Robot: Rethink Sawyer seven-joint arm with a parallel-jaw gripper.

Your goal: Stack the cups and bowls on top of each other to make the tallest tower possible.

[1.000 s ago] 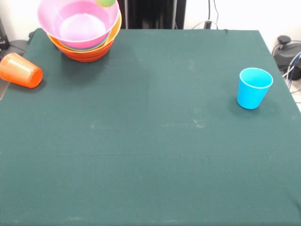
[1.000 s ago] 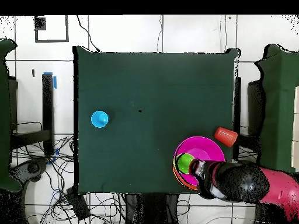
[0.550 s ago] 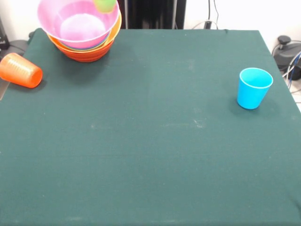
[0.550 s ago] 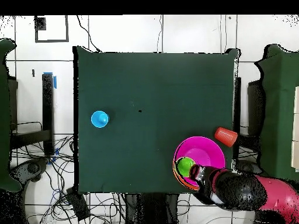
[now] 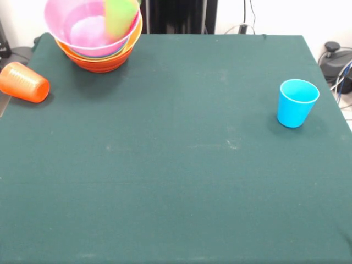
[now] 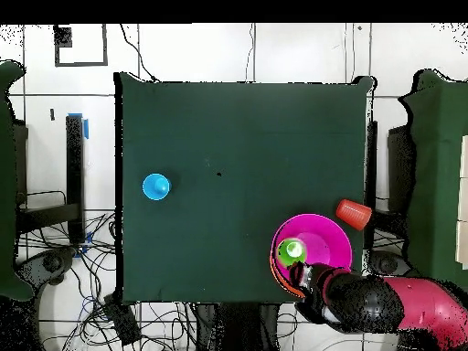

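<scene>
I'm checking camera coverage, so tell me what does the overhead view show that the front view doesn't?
Only the overhead view shows the robot arm reaching over the bowl stack's edge, plus the floor and cables around the table. Only the front view shows the stack's side: orange bowls under the pink bowl. Both show the green cup held over the pink bowl, the tipped orange cup and the upright blue cup.

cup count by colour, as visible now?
Orange cup: 1, on its side
Light blue cup: 1, upright
Lime green cup: 1, held over the pink bowl
Total: 3
</scene>
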